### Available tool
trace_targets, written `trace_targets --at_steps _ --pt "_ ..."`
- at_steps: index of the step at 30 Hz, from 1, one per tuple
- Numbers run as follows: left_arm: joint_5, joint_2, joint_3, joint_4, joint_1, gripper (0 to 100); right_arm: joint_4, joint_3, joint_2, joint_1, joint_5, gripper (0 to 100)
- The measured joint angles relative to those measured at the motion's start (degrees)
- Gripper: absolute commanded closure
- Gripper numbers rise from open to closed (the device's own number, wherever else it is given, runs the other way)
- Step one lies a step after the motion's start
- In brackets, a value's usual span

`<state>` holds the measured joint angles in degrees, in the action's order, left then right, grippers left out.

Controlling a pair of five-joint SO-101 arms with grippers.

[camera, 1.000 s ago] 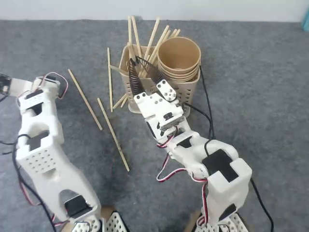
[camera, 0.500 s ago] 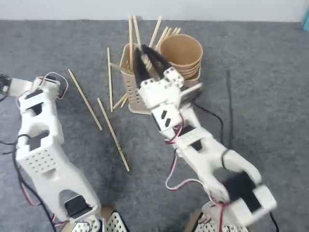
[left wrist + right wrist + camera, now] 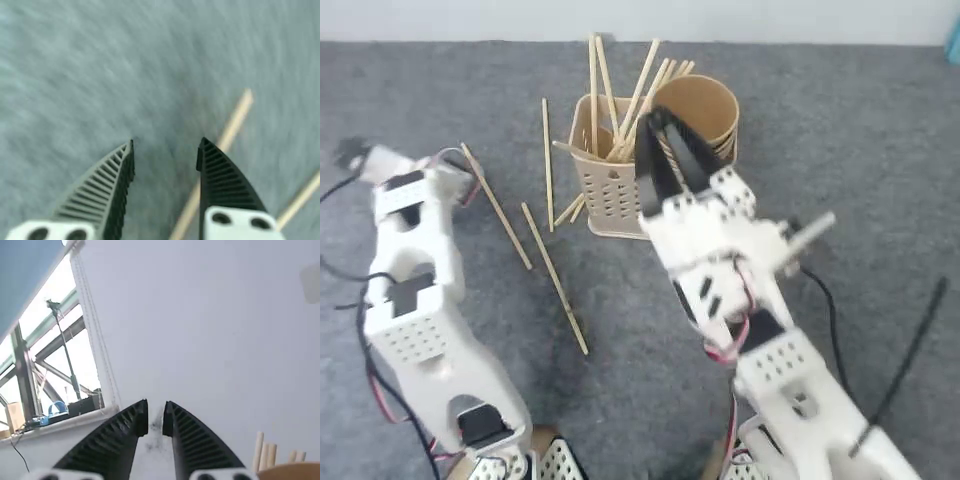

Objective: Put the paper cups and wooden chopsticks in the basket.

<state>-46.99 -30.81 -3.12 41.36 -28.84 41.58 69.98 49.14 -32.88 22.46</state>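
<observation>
Grey carpet, tan basket upper centre, chopsticks standing in it, stacked paper cups at its right end. Three loose chopsticks lie left of basket. My right gripper is up in front of the cups, jaws narrow, tips nearly touching, nothing held. My left gripper is over carpet, jaws wide, empty, w/ one chopstick just beside a finger.

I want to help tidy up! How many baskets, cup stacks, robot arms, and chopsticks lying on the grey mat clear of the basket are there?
Basket: 1
Stack of paper cups: 1
Chopsticks lying clear of the basket: 3
Robot arms: 2
Total: 7
The chopsticks standing in the basket overlap too much to count.
</observation>
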Motion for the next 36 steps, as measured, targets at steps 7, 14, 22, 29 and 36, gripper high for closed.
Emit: trace_targets --at_steps 7,14,22,29,36 --pt "7.74 0.62 0.0 5.27 3.87 80 -7.74 6.33 21.19 -1.32 0.09 92.4" --pt "8.7 0.62 0.0 5.45 6.15 80 -34.02 6.07 44.84 -1.58 0.09 92.4" --pt "4.13 -2.64 3.96 2.2 6.33 80 -51.87 1.41 53.71 -4.57 2.55 92.4" --pt "3.87 -8.88 12.92 6.68 6.33 84 -52.04 1.32 51.34 -4.84 2.55 92.4" --pt "3.78 -16.7 26.46 15.03 6.33 98 -52.04 1.32 51.34 -4.84 2.55 92.4"
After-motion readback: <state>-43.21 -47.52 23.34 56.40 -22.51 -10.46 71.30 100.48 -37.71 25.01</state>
